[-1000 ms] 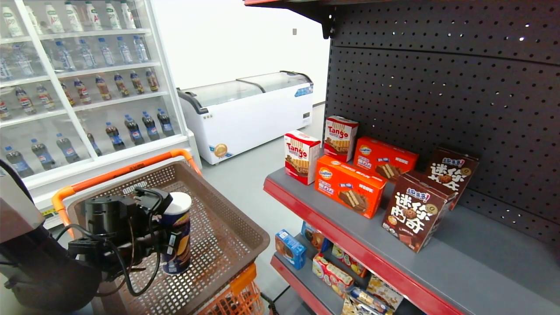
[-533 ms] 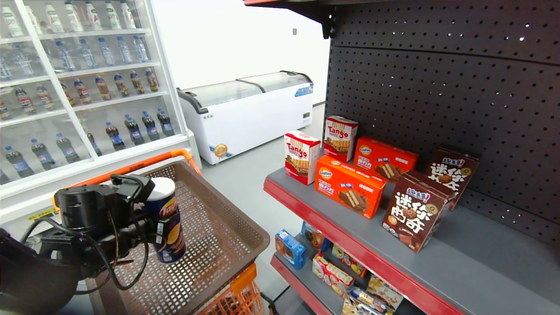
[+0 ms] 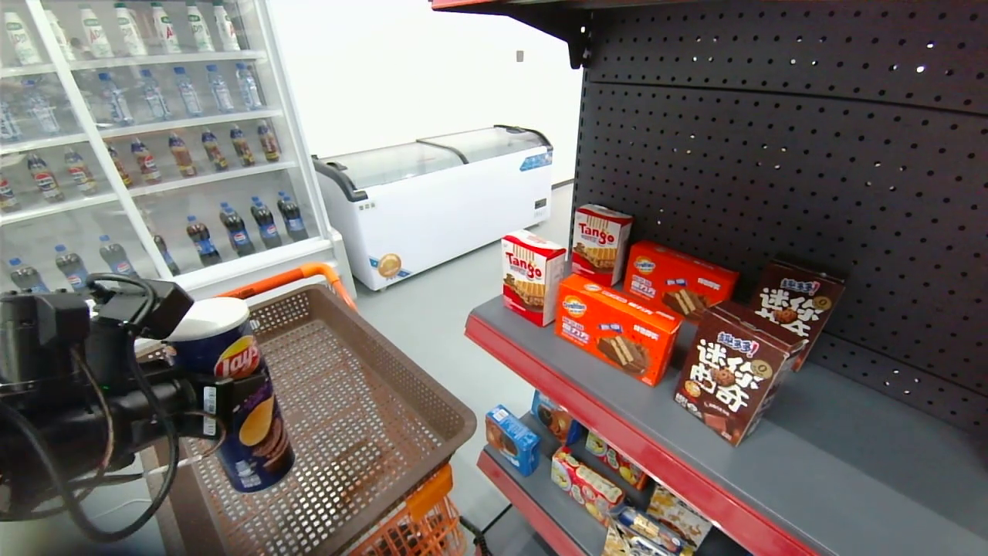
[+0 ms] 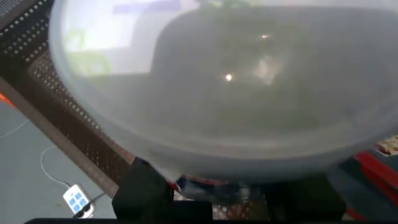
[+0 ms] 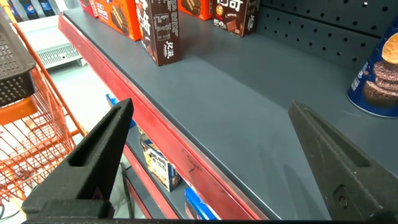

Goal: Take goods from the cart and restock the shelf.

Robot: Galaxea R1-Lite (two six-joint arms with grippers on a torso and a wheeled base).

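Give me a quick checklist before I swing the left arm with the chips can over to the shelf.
1. Grip: left gripper closed around the chips can, can nearly upright. Ok.
2. Can's base above the cart basket rim: cannot tell.
3. Landing spot: shelf bare beside the brown boxes. Ok.
4. Right gripper open above the shelf's front, possibly in the path. Cannot tell.
5. Left wrist camera's sight of the shelf: the can's lid sits right before the lens. Not ok.

the left arm comes in from the near left, wrist roughly level, its end effector (image 3: pixel 210 398) clamped sideways around the middle of a slightly tilted chips can (image 3: pixel 258 432). the right end effector (image 5: pixel 209 107) has both dark fingers (image 5: pixel 102 146) spread wide apart.
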